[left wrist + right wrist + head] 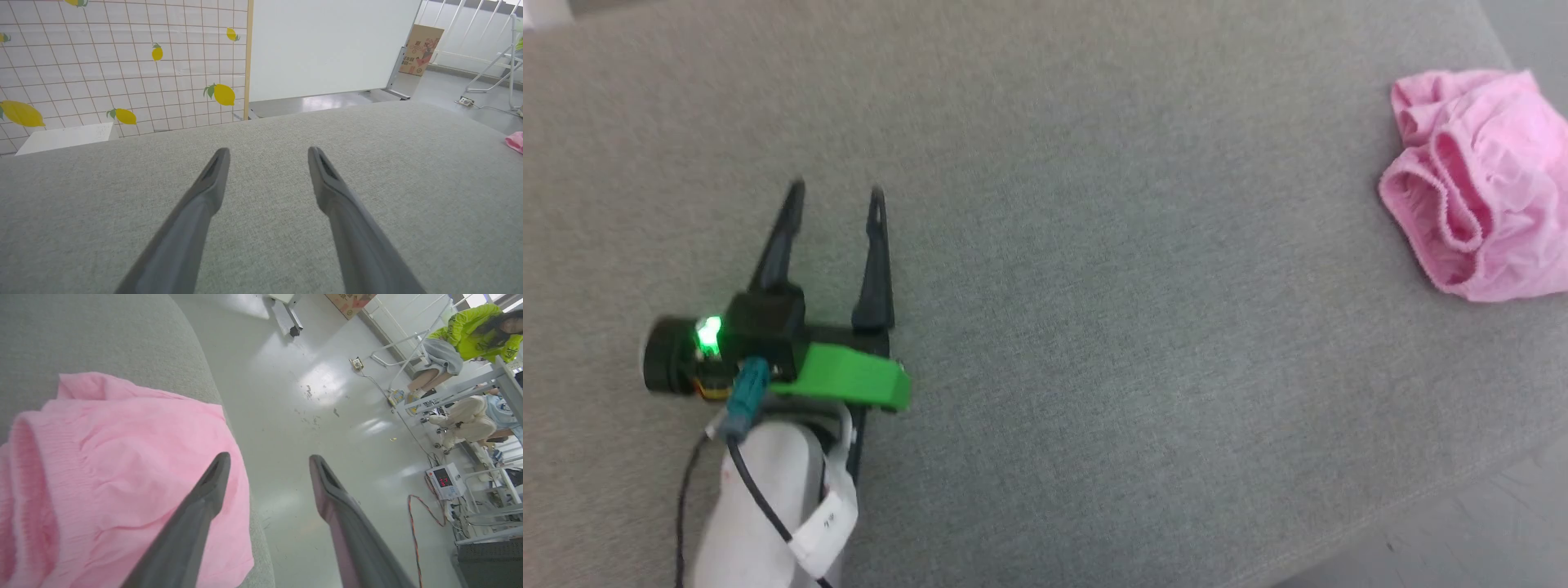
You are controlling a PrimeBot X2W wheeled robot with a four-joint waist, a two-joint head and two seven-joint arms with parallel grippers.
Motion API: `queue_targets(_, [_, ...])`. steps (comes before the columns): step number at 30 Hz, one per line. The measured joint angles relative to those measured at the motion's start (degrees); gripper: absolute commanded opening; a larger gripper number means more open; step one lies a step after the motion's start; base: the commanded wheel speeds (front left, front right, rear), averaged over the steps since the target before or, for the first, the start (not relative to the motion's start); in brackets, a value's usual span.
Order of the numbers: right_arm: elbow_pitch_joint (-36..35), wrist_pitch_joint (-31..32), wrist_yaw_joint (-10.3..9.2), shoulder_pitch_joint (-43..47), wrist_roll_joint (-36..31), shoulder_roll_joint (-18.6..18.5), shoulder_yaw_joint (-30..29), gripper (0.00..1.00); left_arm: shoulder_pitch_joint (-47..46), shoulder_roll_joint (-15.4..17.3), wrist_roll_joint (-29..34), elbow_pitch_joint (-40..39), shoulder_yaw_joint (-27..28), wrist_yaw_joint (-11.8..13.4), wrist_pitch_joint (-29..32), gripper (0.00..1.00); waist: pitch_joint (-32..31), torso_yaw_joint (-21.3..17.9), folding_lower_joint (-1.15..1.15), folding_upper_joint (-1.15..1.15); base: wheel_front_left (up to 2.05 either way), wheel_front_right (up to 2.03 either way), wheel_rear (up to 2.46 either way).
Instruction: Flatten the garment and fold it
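The garment is a crumpled light-pink heap at the right edge of the grey cushioned surface. My left gripper hovers over the left part of the surface, far from the garment, open with nothing between its fingers. In the left wrist view a pink corner of the garment peeks in at the far right. My right gripper stands open just above the garment, at its edge by the cushion's rim; one finger is over the pink fabric, the other over the floor.
The cushion's right rim drops to a glossy grey floor. People sit at a desk in the background, with cables and a small device on the floor. A lemon-print tiled wall and a white panel stand beyond the surface.
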Motion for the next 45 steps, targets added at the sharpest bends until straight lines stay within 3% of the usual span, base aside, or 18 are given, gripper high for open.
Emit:
queue_targets(8, [-4.9,-10.2,0.0,6.8,10.7,6.2,4.8,1.0,6.3,-1.7,-5.4,4.9,1.2,0.6,-1.8,1.0,-9.4,2.1,-0.01,0.0,0.0,0.0,0.0])
queue_targets(14, [-19.5,-11.3,-0.01,19.7,23.3,9.3,10.9,1.0,10.0,-2.5,-7.4,7.2,2.0,0.6,-2.2,1.0,-16.8,4.9,-0.01,0.0,0.0,0.0,0.0])
queue_targets(18, [-30.6,-10.9,-0.02,29.5,28.3,11.3,12.3,1.0,11.3,-2.8,-8.5,7.4,2.5,0.7,-2.3,1.0,-20.2,7.6,-0.01,0.0,0.0,0.0,0.0])
queue_targets(21, [-38.6,-9.3,-0.02,35.4,29.2,13.3,12.8,1.0,12.4,-2.9,-8.5,7.3,2.7,0.7,-2.3,1.0,-21.8,10.1,-0.01,0.0,0.0,0.0,0.0])
queue_targets(28, [-49.1,-6.9,-0.02,43.7,29.7,17.3,13.8,1.0,14.8,-3.0,-8.5,7.5,3.6,0.1,-2.3,1.0,-24.9,14.9,-0.01,0.0,0.0,0.0,0.0])
queue_targets(45, [-54.0,-4.4,-0.02,51.4,24.9,21.0,15.1,1.0,17.0,-3.4,-8.4,8.6,3.1,-0.8,-2.3,1.0,-28.0,22.9,-0.01,0.0,0.0,0.0,0.0])
